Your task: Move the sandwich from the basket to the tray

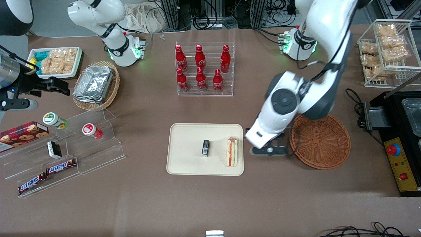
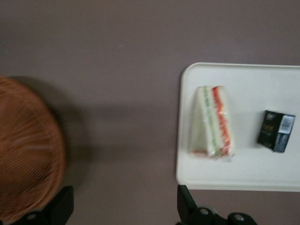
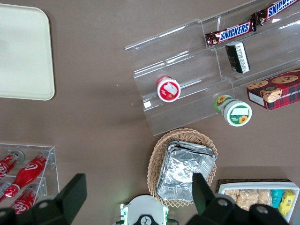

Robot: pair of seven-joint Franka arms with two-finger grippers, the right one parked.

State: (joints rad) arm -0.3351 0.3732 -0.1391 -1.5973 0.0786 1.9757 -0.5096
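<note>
From the front we take the tray (image 1: 184, 149) as our landmark: the sandwich (image 1: 232, 152) lies flat on it, close to its edge on the working arm's side, filling stripes showing, so we judge the placing itself done. A small black packet (image 1: 205, 147) lies near the tray's middle, just beside the sandwich but apart from it. The basket (image 1: 320, 141) sits off the tray toward the working arm's end of the worktop (image 1: 138, 200), and nothing shows in the part of it we can see; its rim nearest the tray is partly hidden by the arm. The claw (image 1: 269, 150) hangs over the bare worktop between tray and basket, just beside the tray's edge, touching neither; we read that as clear of the load, the sandwich resting near that edge because it is the shortest reach from the basket. In the left wrist view the sandwich (image 2: 212, 123) again lies inside the tray's (image 2: 253, 176) rim, the black packet (image 2: 276, 131) beside it, the basket (image 2: 28, 154) well apart. Two dark fingertips (image 2: 60, 206) stand wide apart with only worktop between them: the claw (image 2: 124, 208) is spread wide and holds nothing. The right wrist view shows only a bare corner of the tray (image 3: 23, 56).
</note>
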